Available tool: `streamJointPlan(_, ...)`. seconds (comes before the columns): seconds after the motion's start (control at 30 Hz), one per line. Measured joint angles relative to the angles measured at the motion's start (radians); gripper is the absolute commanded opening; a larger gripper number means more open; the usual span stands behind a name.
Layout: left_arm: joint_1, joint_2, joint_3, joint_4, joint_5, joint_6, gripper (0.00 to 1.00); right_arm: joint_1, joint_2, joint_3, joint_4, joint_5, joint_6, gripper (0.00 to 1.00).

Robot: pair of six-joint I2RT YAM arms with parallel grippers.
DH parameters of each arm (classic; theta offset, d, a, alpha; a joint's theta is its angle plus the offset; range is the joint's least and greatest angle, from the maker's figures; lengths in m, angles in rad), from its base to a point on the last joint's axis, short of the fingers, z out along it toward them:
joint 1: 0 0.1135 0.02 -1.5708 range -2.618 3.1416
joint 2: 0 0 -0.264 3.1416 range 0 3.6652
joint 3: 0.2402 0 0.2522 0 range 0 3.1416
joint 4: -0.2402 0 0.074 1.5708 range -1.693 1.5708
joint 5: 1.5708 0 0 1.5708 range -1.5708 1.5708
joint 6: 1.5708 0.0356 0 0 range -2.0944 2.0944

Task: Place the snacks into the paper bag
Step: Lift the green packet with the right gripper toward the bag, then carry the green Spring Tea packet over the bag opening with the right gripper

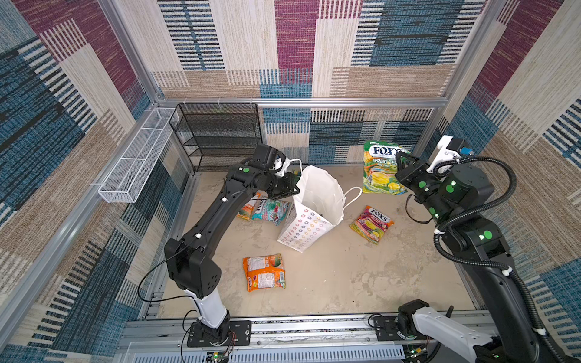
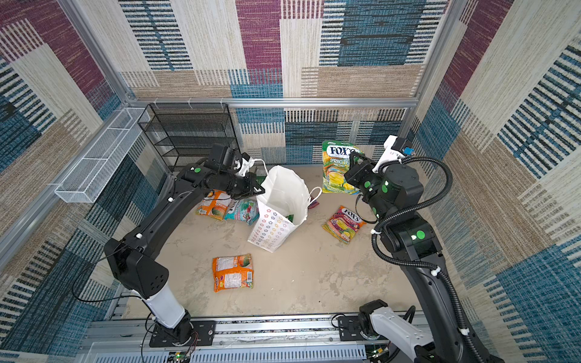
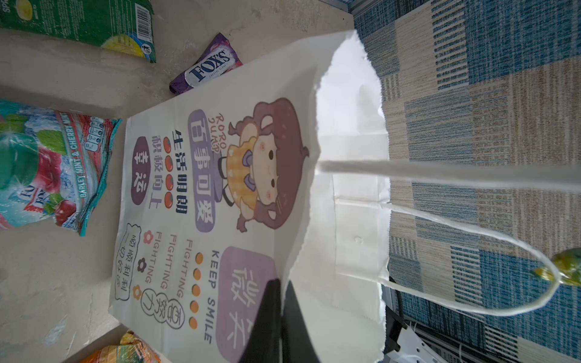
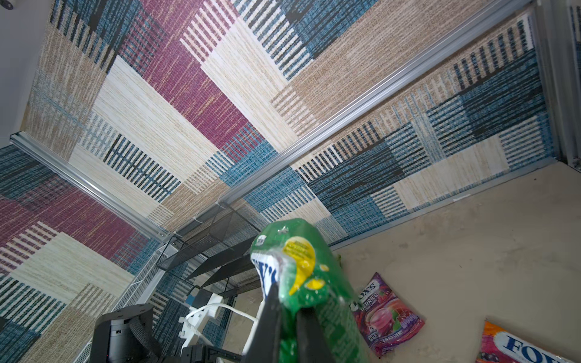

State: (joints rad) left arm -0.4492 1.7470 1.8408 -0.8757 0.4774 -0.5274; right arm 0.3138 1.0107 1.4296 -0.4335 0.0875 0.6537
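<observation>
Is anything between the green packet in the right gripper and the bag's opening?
Nothing visible. The green packet hangs in open air; the paper bag gapes open, rim pinched by the left gripper. One loop handle leans that way.

The left arm point(image 1: 217, 213) is stretching forward and low, elbow bent, with the left gripper point(image 1: 295, 188) pinching the bag point(image 1: 317, 201) rim, jaws closed. The right arm point(image 1: 490, 251) is folding upward, wrist cocked back, with the right gripper point(image 1: 402, 161) raised and clamping a green packet point(image 1: 379, 169) upright in the air.
</observation>
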Motion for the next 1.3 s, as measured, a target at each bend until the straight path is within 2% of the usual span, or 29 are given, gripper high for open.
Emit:
streamJointPlan(0.27,0.0,0.0,0.0,0.0,0.0,0.0,0.0,0.006,0.15,0.085,0.048,-0.149,0.014,0.0)
streamJointPlan(0.4,0.0,0.002,0.0,0.0,0.0,0.0,0.0,0.059,0.242,0.137,0.058,-0.185,0.023,0.0)
streamJointPlan(0.6,0.002,0.005,0.0,0.002,0.001,-0.001,0.0,0.154,0.346,0.216,0.084,-0.19,0.014,0.0)
streamJointPlan(0.73,0.003,0.006,0.0,0.002,0.001,-0.003,0.0,0.175,0.405,0.272,0.076,-0.202,0.002,0.0)
streamJointPlan(0.9,0.01,0.009,0.0,0.004,0.003,-0.005,0.0,0.18,0.391,0.365,0.079,-0.141,-0.026,0.0)
streamJointPlan(1.07,0.022,0.009,0.0,0.003,0.019,-0.016,0.0,0.184,0.348,0.288,0.146,-0.122,-0.029,0.0)
streamJointPlan(1.3,0.025,0.009,-0.001,0.004,0.026,-0.019,0.0,0.205,0.376,0.142,0.14,-0.164,-0.049,0.0)
